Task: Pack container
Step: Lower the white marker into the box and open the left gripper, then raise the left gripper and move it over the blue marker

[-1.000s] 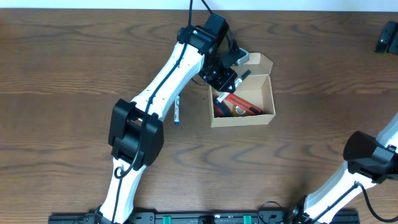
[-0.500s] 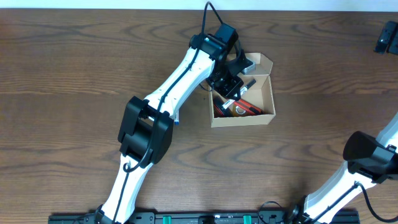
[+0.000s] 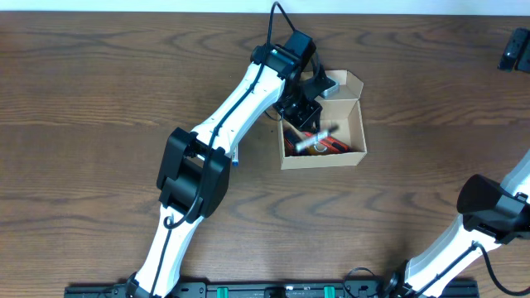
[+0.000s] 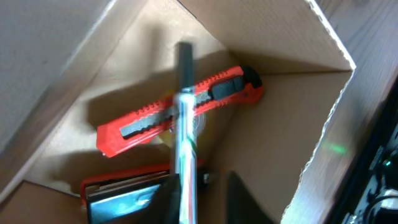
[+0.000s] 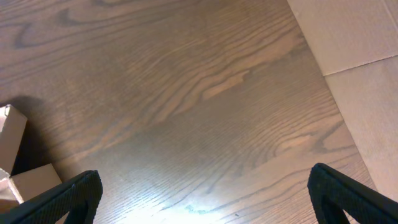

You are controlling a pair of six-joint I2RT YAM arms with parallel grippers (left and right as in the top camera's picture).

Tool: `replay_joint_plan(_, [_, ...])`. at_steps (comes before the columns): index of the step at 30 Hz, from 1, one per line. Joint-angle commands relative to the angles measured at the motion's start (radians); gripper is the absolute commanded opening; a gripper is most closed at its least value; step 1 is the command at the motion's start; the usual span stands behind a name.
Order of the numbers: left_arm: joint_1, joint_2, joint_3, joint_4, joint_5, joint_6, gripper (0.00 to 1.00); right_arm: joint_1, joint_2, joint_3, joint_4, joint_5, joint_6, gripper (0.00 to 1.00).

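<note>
The container (image 3: 323,160) is a small tan cardboard box with its flap lid (image 3: 344,83) open, right of the table's centre. My left gripper (image 3: 302,108) hovers over its far left corner. In the left wrist view the gripper (image 4: 202,202) is open. A blurred silver pen (image 4: 185,124) lies against the left finger, with a gap to the right finger. In the overhead view the pen (image 3: 315,138) lies slanted inside the box. A red box cutter (image 4: 143,121) lies on the box floor. My right gripper (image 5: 205,199) is open and empty over bare table.
A second pen with a blue cap (image 3: 236,151) lies on the table left of the box, partly under the left arm. A dark glossy red-edged object (image 4: 118,193) sits in the box. A black object (image 3: 515,50) lies at the far right edge.
The left gripper came down a little over the box with the pen. Over the last half second the pen left the fingers and dropped into the box. The right arm has not moved.
</note>
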Motion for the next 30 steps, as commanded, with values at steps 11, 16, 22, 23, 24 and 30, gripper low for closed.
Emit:
replay_joint_plan(11, [0.012, 0.007, 0.024, -0.003, -0.082, -0.003, 0.21, -0.003, -0.016, 0.014, -0.001, -0.004, 0.014, 0.99])
replay_joint_plan(16, [0.070, 0.007, 0.067, 0.005, -0.117, -0.071, 0.24, -0.003, -0.016, 0.014, -0.002, -0.004, 0.014, 0.99])
replay_joint_plan(22, [0.183, 0.007, 0.224, -0.042, -0.290, -0.177, 0.20, -0.003, -0.016, 0.014, -0.002, -0.004, 0.014, 0.99])
replay_joint_plan(23, [0.200, 0.007, 0.254, -0.062, -0.339, -0.189, 0.20, -0.003, -0.016, 0.014, -0.002, -0.004, 0.014, 0.99])
replay_joint_plan(24, [0.216, 0.007, 0.285, -0.087, -0.386, -0.194, 0.20, -0.003, -0.016, 0.014, -0.001, -0.004, 0.014, 0.99])
replay_joint_plan(30, [0.253, 0.007, 0.364, -0.200, -0.540, -0.224, 0.20, -0.003, -0.016, 0.014, -0.001, -0.004, 0.014, 0.99])
